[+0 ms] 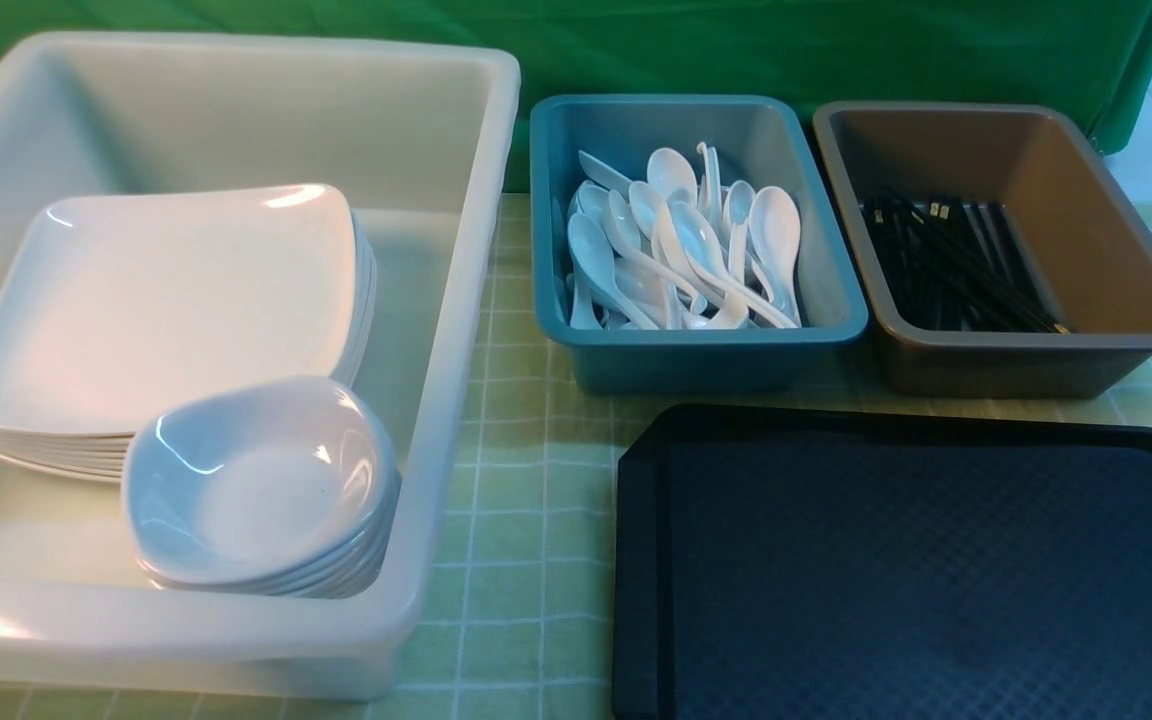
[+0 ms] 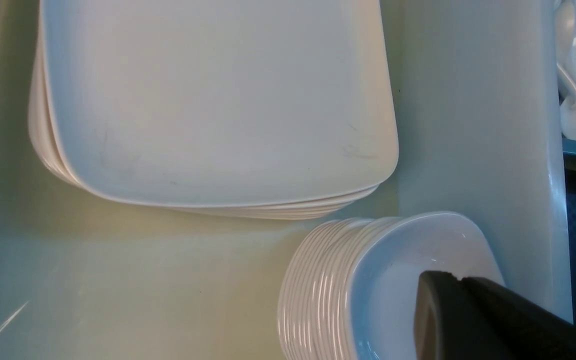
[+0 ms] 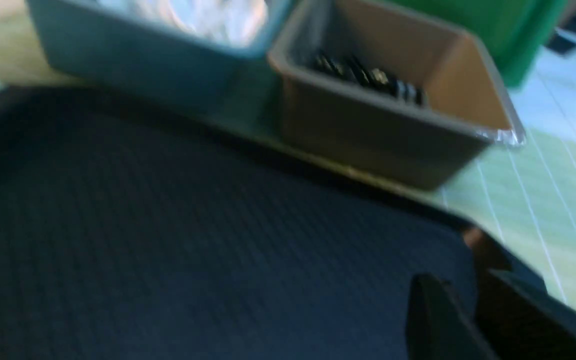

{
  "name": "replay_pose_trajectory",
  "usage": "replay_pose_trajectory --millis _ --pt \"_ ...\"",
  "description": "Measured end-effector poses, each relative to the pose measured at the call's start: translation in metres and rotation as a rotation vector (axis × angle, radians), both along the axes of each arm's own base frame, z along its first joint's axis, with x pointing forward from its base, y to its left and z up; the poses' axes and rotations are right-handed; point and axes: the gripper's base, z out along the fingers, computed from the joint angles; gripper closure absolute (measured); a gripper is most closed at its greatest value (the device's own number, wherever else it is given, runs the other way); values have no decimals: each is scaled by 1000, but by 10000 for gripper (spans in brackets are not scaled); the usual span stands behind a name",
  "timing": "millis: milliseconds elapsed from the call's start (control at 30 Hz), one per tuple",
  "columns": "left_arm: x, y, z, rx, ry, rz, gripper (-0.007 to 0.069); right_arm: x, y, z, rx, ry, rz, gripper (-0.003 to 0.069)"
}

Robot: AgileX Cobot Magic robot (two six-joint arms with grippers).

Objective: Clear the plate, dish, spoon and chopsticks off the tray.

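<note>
So the tray [image 1: 916, 580] sits in the lower right of the front frame and it's bare: black plastic, diamond texture all over, raised rim, a clipped corner showing at its upper left.

All the tableware is in the bins. The plate [image 1: 166, 300] tops a stack of similar ones in the big white tub [image 1: 456, 300] at upper left. It's a large, flat, glossy white rectangle with rounded corners and a low rim. Just in front of it in the same tub, touching the plate stack, is a pile of small deep squarish dishes [image 1: 256, 490], also glossy white.

The spoons [image 1: 686, 250] are heaped in the teal bin [image 1: 706, 350] at top centre. They're short white soup spoons with deep oval bowls, lying every which way. The chopsticks [image 1: 956, 270], thin black sticks, lie in a loose bundle in the brown bin [image 1: 1036, 360] at upper right, just beside the teal one.

Everything stands on a bench with a pale green checked cloth [image 1: 526, 480].

The left jaws hang over the dish pile in the left wrist view, pressed together with nothing in them. The right jaws are above the tray. That view is blurry, but they look slightly parted and empty.
</note>
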Motion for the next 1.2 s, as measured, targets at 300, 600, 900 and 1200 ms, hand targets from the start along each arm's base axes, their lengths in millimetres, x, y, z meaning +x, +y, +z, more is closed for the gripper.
replay_pose_trajectory --millis 300,600,900,1200 --pt "0 0 0 8 -3 -10 600 -2 -4 -9 5 -51 -70 519" --pt "0 0 0 4 -7 -13 593 -2 -6 -8 4 -53 -113 499" --pt "-7 -23 3 -9 -29 -81 594 -2 -7 -8 4 -54 -116 479" --pt "-76 -83 5 30 -157 -279 641 -2 -7 -8 3 -54 -116 456"
